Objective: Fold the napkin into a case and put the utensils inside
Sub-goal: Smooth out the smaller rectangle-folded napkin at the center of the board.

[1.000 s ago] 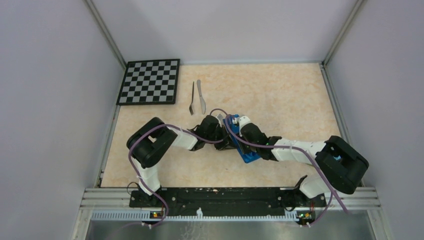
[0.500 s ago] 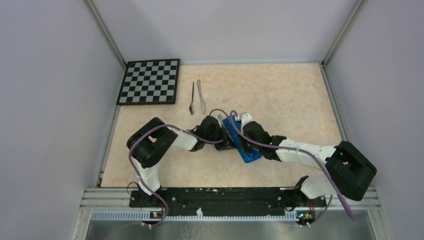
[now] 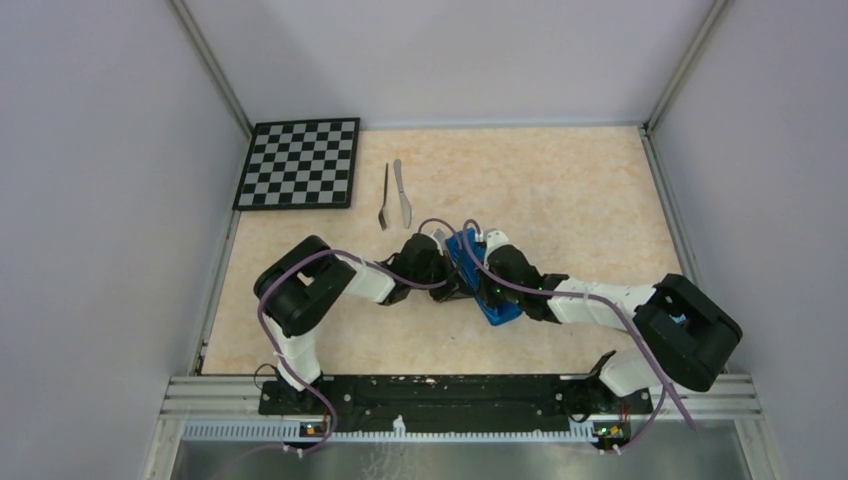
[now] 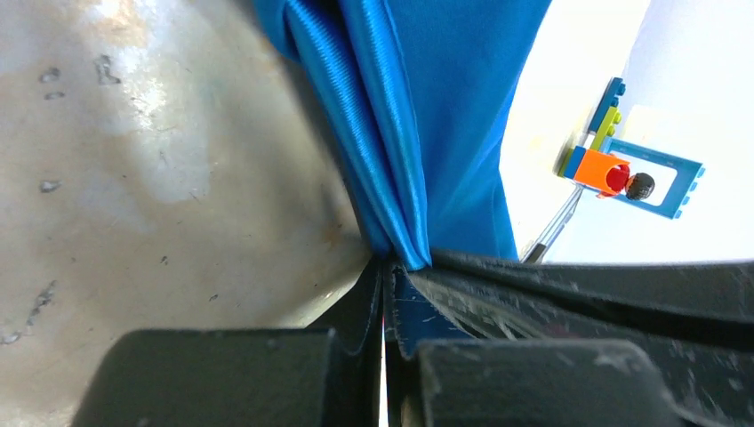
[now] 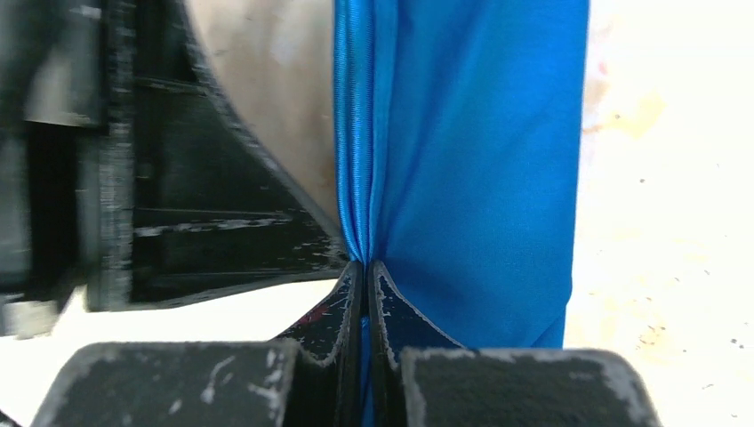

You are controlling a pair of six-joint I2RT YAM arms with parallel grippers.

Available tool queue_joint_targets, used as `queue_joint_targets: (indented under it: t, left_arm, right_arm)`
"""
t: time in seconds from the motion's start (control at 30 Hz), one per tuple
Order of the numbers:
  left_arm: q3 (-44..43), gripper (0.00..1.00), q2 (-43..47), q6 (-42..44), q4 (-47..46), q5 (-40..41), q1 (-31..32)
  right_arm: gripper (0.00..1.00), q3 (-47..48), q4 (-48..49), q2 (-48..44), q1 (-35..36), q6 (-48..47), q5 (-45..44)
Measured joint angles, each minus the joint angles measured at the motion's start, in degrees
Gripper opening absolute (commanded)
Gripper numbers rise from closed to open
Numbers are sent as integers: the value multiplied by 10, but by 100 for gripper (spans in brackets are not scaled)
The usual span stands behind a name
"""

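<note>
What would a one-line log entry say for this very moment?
left pincer: shut on napkin | right pincer: shut on napkin | fork, knife: lying on table, apart from napkin | stage: folding

- The checkerboard (image 3: 298,163) lies in the far left corner of the worktop (image 3: 560,190).
- Just to its right lie the fork (image 3: 384,197) and the knife (image 3: 402,192), side by side, with the fork on the left.
- The napkin (image 3: 482,280) lies mid-worktop, nearer than the utensils and a little to their right.
- The left gripper (image 4: 389,267) meets the napkin from the left and the right gripper (image 5: 364,267) from the right, both touching it.
</note>
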State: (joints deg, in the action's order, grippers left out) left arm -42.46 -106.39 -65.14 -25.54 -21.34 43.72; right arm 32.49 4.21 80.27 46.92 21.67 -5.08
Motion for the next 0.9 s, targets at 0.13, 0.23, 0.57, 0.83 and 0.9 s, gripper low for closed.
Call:
queue_joint_targets:
  t: [0.13, 0.23, 0.57, 0.83, 0.9]
  left_arm:
    - [5, 11, 1, 0, -7, 3, 0]
    - [14, 19, 12, 9, -9, 12, 0]
    - [18, 0, 81, 82, 82, 33, -49]
    - [-115, 0, 1, 103, 79, 10, -64]
    - [-116, 0, -12, 103, 78, 9, -64]
  right_arm:
    - [0, -14, 21, 10, -13, 0, 2]
    - [0, -18, 30, 10, -17, -1, 7]
    - [0, -24, 44, 10, -22, -2, 20]
    - [0, -25, 48, 10, -26, -2, 29]
    - [0, -25, 47, 10, -27, -1, 32]
